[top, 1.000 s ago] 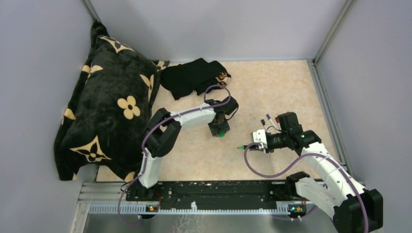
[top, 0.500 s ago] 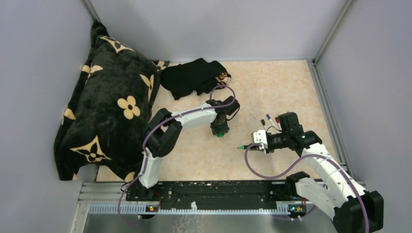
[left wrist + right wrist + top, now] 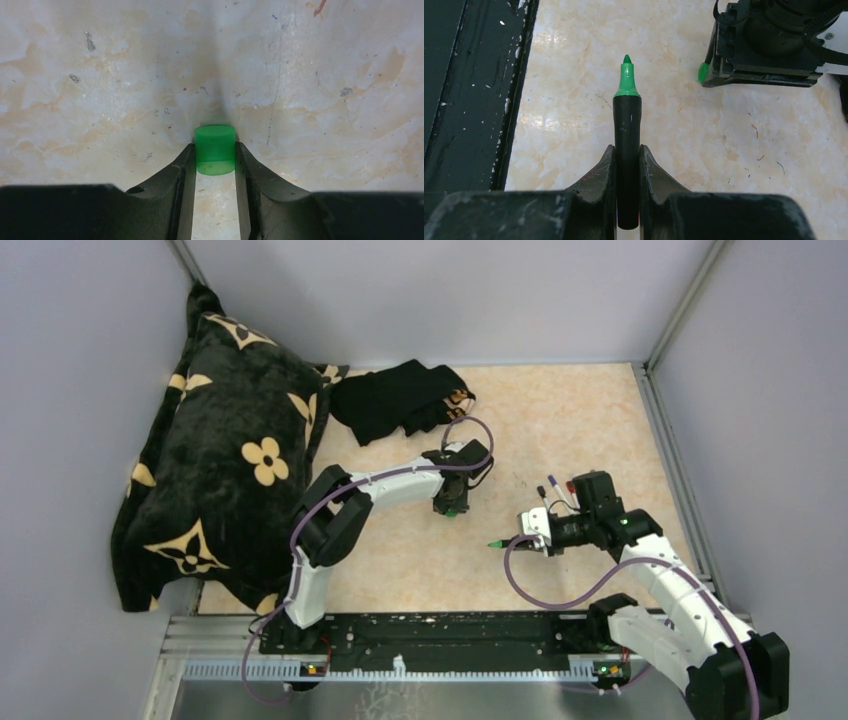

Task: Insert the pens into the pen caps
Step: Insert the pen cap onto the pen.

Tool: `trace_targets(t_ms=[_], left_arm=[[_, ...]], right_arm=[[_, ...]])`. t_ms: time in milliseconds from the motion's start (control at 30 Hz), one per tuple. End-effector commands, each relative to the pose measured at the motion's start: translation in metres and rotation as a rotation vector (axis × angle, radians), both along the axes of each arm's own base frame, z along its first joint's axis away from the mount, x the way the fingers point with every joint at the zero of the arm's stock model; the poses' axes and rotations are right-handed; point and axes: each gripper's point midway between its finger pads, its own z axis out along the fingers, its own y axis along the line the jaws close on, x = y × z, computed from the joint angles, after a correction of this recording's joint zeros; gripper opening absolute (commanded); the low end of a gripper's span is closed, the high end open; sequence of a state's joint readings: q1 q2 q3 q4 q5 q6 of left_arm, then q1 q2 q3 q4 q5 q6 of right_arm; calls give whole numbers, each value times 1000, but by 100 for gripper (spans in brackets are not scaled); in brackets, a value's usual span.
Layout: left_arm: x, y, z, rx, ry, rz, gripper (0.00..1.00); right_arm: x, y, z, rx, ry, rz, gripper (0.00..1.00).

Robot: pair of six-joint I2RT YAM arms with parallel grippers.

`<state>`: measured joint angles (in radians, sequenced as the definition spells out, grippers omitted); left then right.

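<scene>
My left gripper is shut on a wide green pen cap, pinched between the two fingertips close over the tabletop. From above, that gripper points down near the table's middle with the cap at its tip. My right gripper is shut on a thick black-barrelled pen, whose green tip juts out ahead. In the top view this pen points left toward the left gripper, a short gap away. Thin white pens lie just behind the right wrist.
A black pillow with tan flowers fills the left side. A crumpled black cloth lies at the back, just beyond the left arm. Grey walls and metal posts close in the table. A black rail runs along the near edge.
The left gripper has closed on the green cap and shifted slightly toward the back of the table. The right arm and its pen have not moved.
</scene>
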<state>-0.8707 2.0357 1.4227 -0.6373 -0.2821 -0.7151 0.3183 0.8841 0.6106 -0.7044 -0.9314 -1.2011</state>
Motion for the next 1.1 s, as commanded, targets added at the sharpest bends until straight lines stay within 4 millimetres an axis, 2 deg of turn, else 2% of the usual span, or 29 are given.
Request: trace_targets(t_ms=[0,100,367,500,667,733,833,933,1067], left_arm=[[-42,74,-78,335,207,-66,41],[-44,76,-81,342,221,-80,45],[-41,80,-85,332,252,-103,44],[-37,83,-87,329,270,-103,36],[-37,85,-87,332,285,-105,31],[-40,84,-89,325,298,-111,25],[-42,82,-89,313,302,-117,11],[-33,75,-75,274,255,-105,0],[-13,47,-30,120,130,-87,0]], right_arm=[[3,5,15,40,-25,18,0],[3,5,15,40,-22,18,0],[3,5,14,39,-19,18,0],[3,5,15,39,-21,19,0],[3,5,16,41,-26,18,0],[3,5,16,42,-26,18,0],[2,5,17,45,-26,20,0],[0,7,19,60,-17,28,0],[-2,12,26,98,33,18,0]])
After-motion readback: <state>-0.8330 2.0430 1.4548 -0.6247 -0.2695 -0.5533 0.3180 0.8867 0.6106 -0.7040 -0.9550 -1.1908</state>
